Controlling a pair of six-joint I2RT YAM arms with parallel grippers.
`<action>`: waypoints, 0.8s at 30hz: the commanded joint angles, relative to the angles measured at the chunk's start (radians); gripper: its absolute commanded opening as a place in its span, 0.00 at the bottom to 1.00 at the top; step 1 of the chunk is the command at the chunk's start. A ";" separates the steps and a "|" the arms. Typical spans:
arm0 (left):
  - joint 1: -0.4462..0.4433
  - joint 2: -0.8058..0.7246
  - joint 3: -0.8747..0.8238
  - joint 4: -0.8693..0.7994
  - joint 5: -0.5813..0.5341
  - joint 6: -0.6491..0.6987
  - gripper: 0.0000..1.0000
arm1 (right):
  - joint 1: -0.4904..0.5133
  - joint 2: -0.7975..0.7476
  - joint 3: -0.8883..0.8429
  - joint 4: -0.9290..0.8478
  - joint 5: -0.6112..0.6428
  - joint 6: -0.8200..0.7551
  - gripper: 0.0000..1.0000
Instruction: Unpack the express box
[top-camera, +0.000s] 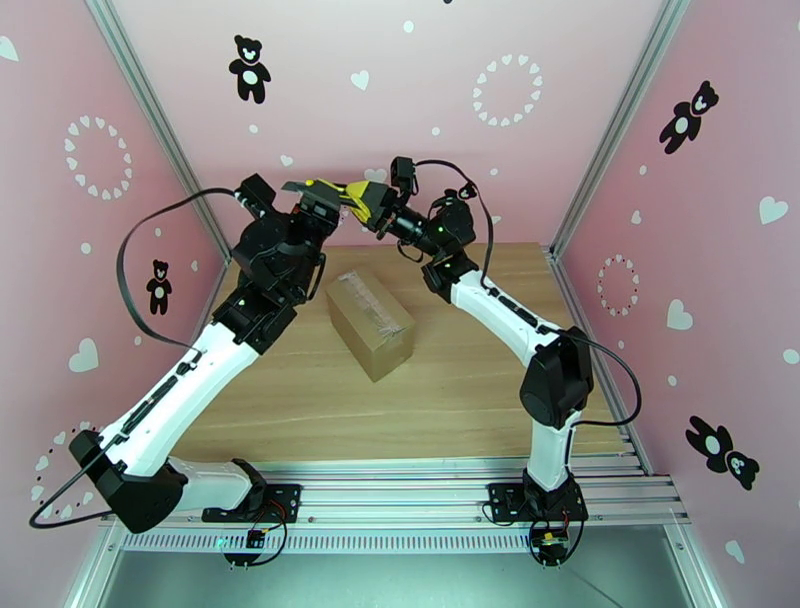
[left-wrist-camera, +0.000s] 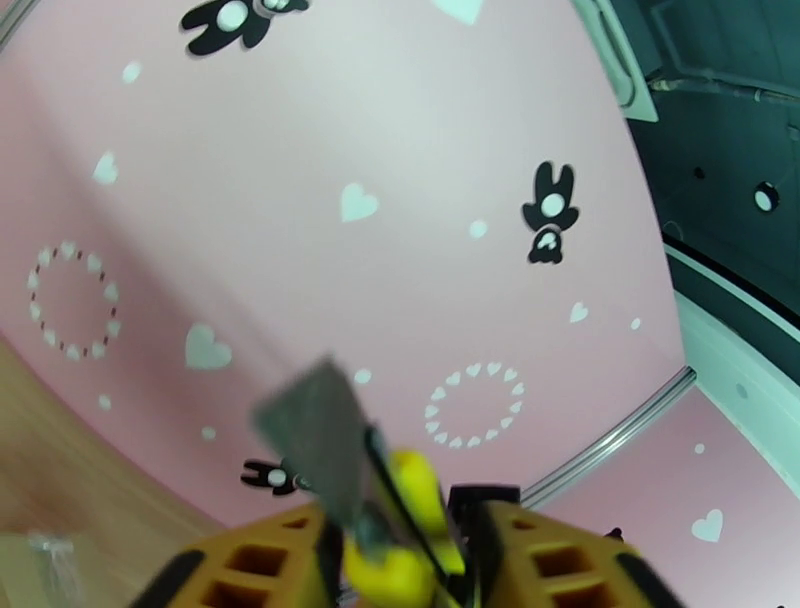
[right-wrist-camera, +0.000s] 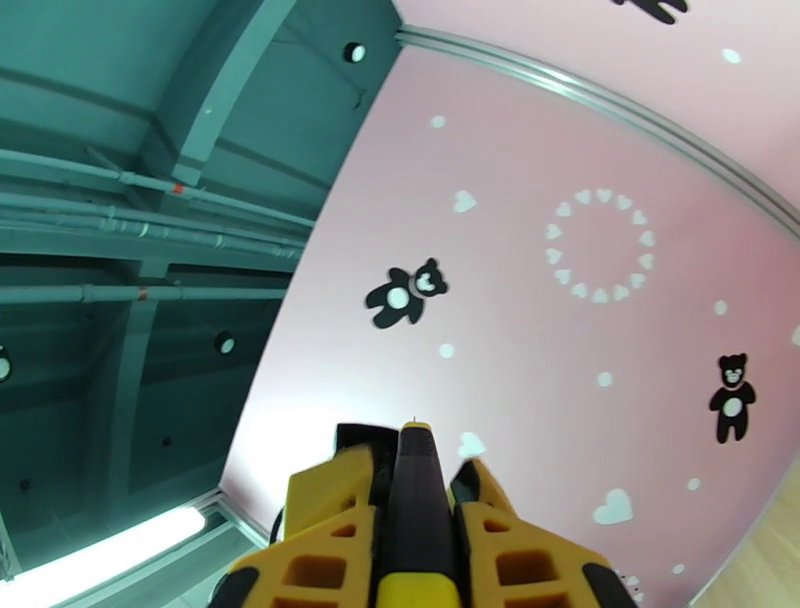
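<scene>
The box (top-camera: 370, 322) lies on the table (top-camera: 300, 400) near its middle, set at an angle, with clear tape along its top seam and its flaps closed. Both arms are raised above it near the back wall and meet at a yellow-and-black knife (top-camera: 338, 190). The right hand (right-wrist-camera: 412, 462) is clamped on the knife's dark body, with a finger pressed against each side. The left hand (left-wrist-camera: 397, 512) has its fingers on either side of the knife's yellow part. Whether they press on it cannot be told. The grey blade (left-wrist-camera: 315, 435) is out and blurred.
</scene>
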 joint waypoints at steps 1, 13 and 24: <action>-0.002 -0.053 -0.015 -0.146 0.039 -0.037 0.51 | 0.000 -0.036 -0.012 -0.074 0.022 -0.096 0.00; 0.005 -0.172 -0.062 -0.479 0.217 -0.146 0.57 | -0.021 -0.011 -0.011 -0.171 0.069 -0.149 0.00; 0.005 -0.341 -0.242 -0.681 0.238 -0.175 0.51 | -0.066 -0.072 0.085 -0.659 0.134 -0.560 0.00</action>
